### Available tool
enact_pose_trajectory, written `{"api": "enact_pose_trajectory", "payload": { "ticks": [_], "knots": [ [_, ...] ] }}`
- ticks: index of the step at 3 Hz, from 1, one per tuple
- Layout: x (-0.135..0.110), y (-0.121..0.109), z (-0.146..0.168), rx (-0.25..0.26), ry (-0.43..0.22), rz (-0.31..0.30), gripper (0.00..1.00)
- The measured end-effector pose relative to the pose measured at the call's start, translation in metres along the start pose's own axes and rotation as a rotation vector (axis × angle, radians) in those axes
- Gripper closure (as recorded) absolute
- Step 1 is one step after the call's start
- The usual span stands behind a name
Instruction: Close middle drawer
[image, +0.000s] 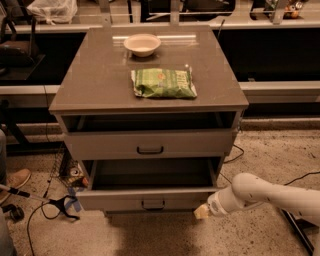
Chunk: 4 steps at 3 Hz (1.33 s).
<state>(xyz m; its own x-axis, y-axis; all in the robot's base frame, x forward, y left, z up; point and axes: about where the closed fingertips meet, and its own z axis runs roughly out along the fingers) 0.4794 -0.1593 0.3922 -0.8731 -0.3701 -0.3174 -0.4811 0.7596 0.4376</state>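
The middle drawer (120, 199) is the lower of the two drawers I can see. It is pulled out, with a wide, empty grey tray and a low front with a small dark bar handle (153, 204). My gripper (201, 212) is at the end of the white arm that comes in from the right. It is low down at the right end of the drawer's front, touching it or very close. The taller-fronted drawer (150, 145) above is slightly open.
A green snack bag (163, 82) and a white bowl (142, 44) lie on the cabinet top (95, 80). Cables and a shoe (14, 179) lie on the floor at the left. Dark benches run behind the cabinet. Speckled floor lies in front and to the right.
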Motion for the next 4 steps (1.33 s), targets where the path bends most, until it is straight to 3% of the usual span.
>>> {"api": "enact_pose_trajectory", "payload": {
  "ticks": [1,2,3,4],
  "knots": [
    [0.0,0.0,0.0,0.0,0.0,0.0,1.0],
    [-0.037,-0.012,0.006,-0.008,-0.076,-0.007,1.0],
    [-0.089,-0.024,0.008,-0.022,-0.181,-0.03,1.0],
    [-0.088,-0.024,0.008,-0.022,-0.181,-0.03,1.0]
  ]
}}
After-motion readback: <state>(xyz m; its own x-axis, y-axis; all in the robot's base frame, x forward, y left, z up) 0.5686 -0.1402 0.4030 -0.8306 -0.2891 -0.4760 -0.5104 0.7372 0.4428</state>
